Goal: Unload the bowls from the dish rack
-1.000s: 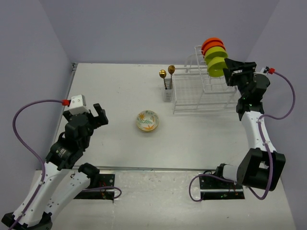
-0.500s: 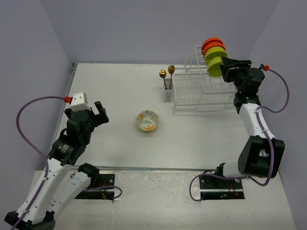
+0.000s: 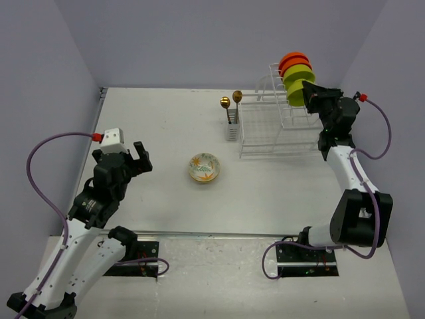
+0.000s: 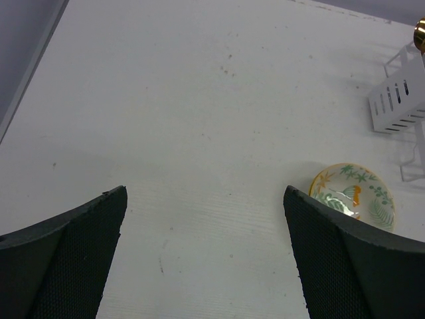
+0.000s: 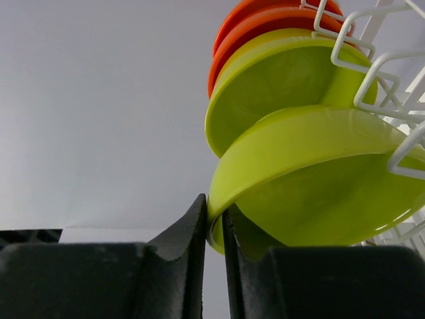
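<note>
The white wire dish rack (image 3: 275, 129) stands at the back right with orange bowls (image 3: 292, 61) and lime-green bowls (image 3: 299, 78) on edge in its upper tier. My right gripper (image 3: 309, 94) is shut on the rim of the nearest lime-green bowl (image 5: 319, 173); its fingertips (image 5: 198, 216) pinch the bowl's lower edge. Behind it stand a second lime-green bowl (image 5: 279, 86) and the orange bowls (image 5: 262, 26). A cream floral bowl (image 3: 204, 167) sits upright on the table. My left gripper (image 3: 137, 159) hangs open over bare table to the left of that floral bowl (image 4: 355, 194).
A small white cutlery caddy (image 3: 232, 127) on the rack's left side holds two gold spoons (image 3: 225, 102). Rack wires (image 5: 392, 86) cross in front of the bowls on the right. Grey walls enclose the table on the left, back and right.
My right gripper has moved in toward the rack and closed on the nearest lime-green bowl's rim. The left arm has shifted slightly, still open.
</note>
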`<state>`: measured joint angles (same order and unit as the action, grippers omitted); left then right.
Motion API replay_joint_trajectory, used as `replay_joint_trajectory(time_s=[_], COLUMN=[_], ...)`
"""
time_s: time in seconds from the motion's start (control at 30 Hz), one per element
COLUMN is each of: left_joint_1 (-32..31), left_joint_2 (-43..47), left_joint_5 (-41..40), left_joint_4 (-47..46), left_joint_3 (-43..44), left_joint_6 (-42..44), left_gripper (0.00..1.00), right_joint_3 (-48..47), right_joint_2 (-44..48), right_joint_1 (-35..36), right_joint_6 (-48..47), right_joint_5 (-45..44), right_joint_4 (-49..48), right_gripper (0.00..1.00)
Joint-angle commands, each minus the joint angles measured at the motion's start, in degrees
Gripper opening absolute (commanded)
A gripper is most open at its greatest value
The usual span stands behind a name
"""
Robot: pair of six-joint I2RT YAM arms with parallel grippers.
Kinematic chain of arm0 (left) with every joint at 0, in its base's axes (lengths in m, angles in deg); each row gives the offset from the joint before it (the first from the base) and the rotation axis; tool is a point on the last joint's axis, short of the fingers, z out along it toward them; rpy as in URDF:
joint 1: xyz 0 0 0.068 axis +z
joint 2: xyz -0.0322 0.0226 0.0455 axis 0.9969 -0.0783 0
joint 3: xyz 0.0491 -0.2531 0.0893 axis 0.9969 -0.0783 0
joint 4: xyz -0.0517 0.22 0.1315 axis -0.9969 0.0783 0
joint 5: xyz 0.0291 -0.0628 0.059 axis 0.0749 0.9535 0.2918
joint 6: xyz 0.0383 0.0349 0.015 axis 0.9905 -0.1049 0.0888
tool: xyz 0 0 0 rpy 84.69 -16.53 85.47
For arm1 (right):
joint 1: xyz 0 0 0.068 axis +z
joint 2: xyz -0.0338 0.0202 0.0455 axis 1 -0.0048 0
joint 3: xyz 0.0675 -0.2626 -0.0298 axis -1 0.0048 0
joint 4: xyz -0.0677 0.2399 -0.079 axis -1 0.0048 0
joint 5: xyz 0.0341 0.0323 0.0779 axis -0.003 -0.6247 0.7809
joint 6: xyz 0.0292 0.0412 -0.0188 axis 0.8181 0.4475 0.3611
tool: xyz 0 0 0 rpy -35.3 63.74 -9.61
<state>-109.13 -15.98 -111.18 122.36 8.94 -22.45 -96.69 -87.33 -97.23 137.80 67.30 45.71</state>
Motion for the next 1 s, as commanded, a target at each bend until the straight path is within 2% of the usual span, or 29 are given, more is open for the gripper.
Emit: replay_joint_trajectory(time_s=[0.0,0.13,0.33,0.57,0.77,0.97], left_joint_1=[0.50,0.50,0.50,0.59,0.59,1.03], left_joint_2=[0.06,0.06,0.06,-0.55,-0.64,-0.82], left_joint_5=[1.01,0.84,0.84,0.92,1.10,1.10], left_joint_4=[-2.74,-2.74,-2.74,-2.65,-2.82,-2.91], left_joint_3=[-0.23,-0.23,-0.23,-0.14,-0.14,-0.14], left_joint_6=[1.71,1.71,1.80,1.98,2.07,2.07], left_gripper=[1.00,1.00,1.00,1.00,1.00,1.00], right_joint_3=[1.59,2.73,4.84,8.27,8.53,9.15], right_joint_2=[2.00,2.53,2.18,1.91,2.88,6.21], right_joint_1=[0.21,0.21,0.21,0.21,0.21,0.13], right_joint_6=[1.51,1.78,3.97,7.93,8.72,8.73], right_joint_5=[-2.95,-2.95,-2.43,-2.16,-1.73,-1.72], right_joint_4=[-1.77,-4.05,-11.78,-25.66,-30.33,-31.04], right_gripper=[0.09,0.00,0.00,0.00,0.00,0.00])
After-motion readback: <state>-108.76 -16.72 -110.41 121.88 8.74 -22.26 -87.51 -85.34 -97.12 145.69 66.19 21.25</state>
